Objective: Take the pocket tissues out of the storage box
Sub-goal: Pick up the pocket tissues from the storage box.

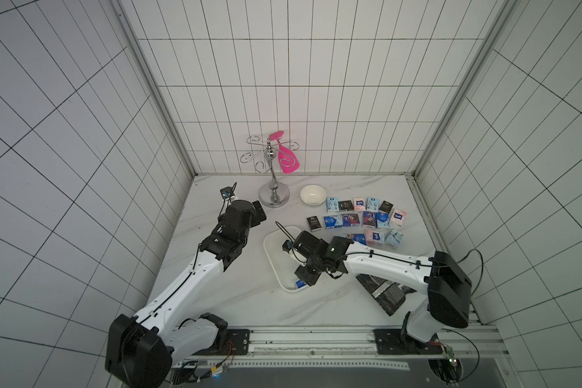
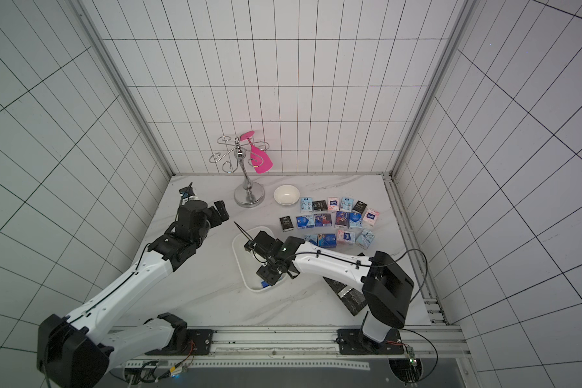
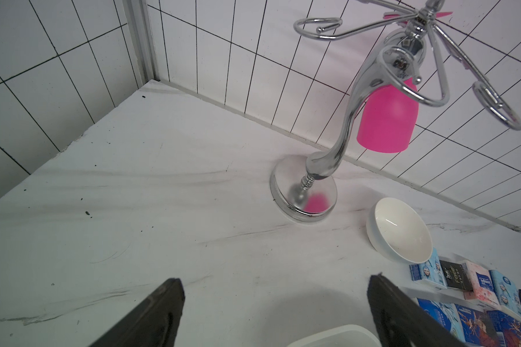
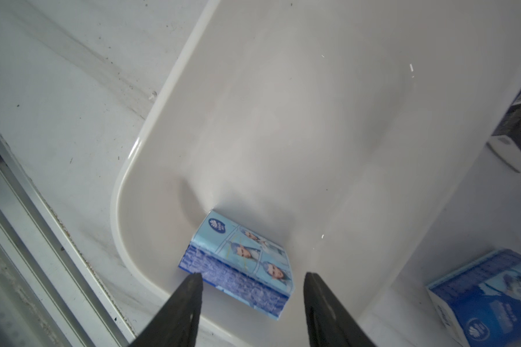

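The left arm [image 1: 182,285] and the right arm [image 1: 383,265] match: glossy white moulded shells dotted with small dark screw holes, bulky matt black joint housings, and a thin black cable clipped along each white link. Their fingers [image 3: 151,318] are flat, tapering, matt black wedges.

One packet [image 4: 241,255] lies in the near corner of the storage box [image 4: 283,105], below my right hand [image 4: 251,275]. The other pocket tissues [image 1: 367,220] sit in rows on the worktop [image 1: 236,295] behind and right of it.

print on pocket tissues [image 4: 243,253], nothing legible
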Tool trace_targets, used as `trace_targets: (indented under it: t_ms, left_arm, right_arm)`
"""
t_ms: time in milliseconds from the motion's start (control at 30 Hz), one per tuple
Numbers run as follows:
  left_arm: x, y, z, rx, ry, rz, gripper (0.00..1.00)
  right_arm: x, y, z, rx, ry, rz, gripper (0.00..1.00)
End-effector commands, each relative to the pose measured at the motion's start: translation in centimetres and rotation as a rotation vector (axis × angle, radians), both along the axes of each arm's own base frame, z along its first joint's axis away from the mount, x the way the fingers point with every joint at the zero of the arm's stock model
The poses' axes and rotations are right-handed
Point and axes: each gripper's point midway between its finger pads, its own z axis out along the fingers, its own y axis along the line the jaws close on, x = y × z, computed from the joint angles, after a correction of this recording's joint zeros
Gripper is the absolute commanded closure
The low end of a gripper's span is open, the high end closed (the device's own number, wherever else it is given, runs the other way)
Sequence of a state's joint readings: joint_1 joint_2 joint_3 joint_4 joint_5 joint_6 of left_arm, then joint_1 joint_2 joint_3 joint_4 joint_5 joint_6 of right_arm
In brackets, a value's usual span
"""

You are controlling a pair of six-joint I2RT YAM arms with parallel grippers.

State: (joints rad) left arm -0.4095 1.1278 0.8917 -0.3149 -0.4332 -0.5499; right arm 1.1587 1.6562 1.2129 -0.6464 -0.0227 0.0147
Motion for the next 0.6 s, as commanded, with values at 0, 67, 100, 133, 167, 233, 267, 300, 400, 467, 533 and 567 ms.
trace_targets:
  t_ms: [0,67,100,133,167,233,267,300,400,467,533,567]
  left_arm:
    - [-0.3,0.2,-0.1,-0.004,0.004,0.001,0.01]
    - [-0.2,0.1,-0.1,-0.005,0.003,-0.001,0.01]
    - [-0.3,0.2,0.0,-0.005,0.001,-0.002,0.01]
    - [-0.3,0.2,0.0,-0.003,0.003,-0.003,0.01]
    - [-0.3,0.2,0.0,-0.003,0.001,-0.002,0.01]
    - [-0.3,0.2,0.2,-0.004,-0.002,-0.002,0.01]
    - [-0.3,0.2,0.2,-0.003,-0.004,-0.002,0.01]
    - [-0.3,0.2,0.2,-0.001,-0.002,-0.003,0.02]
    - [-0.4,0.3,0.4,-0.003,-0.007,-0.001,0.01]
    - [-0.4,0.2,0.4,-0.003,-0.006,-0.003,0.01]
    - [-0.4,0.3,0.5,-0.003,-0.007,-0.002,0.02]
    - [-0.4,0.3,0.5,-0.002,-0.006,-0.002,0.01]
  right_arm:
    - [-1.0,-1.4,-2.5,-0.09,0.044,0.043,0.42]
    - [-0.8,-1.4,-3.3,-0.117,0.041,0.04,0.42]
    - [-0.7,-1.3,-3.6,-0.126,0.042,0.04,0.42]
    - [-0.4,-1.2,-4.0,-0.135,0.037,0.033,0.42]
    - [-0.3,-1.1,-4.2,-0.139,0.031,0.028,0.42]
    - [0.1,-0.7,-4.6,-0.142,0.023,0.025,0.42]
    - [0.3,-0.6,-4.8,-0.144,0.016,0.022,0.42]
    - [0.6,-0.4,-4.8,-0.141,0.005,0.017,0.42]
    - [1.9,0.4,-4.9,-0.132,-0.031,-0.009,0.42]
    - [3.1,0.8,-4.8,-0.125,-0.05,-0.04,0.42]
    - [4.6,1.2,-4.7,-0.115,-0.063,-0.077,0.42]
    - [5.4,1.3,-4.6,-0.109,-0.072,-0.097,0.42]
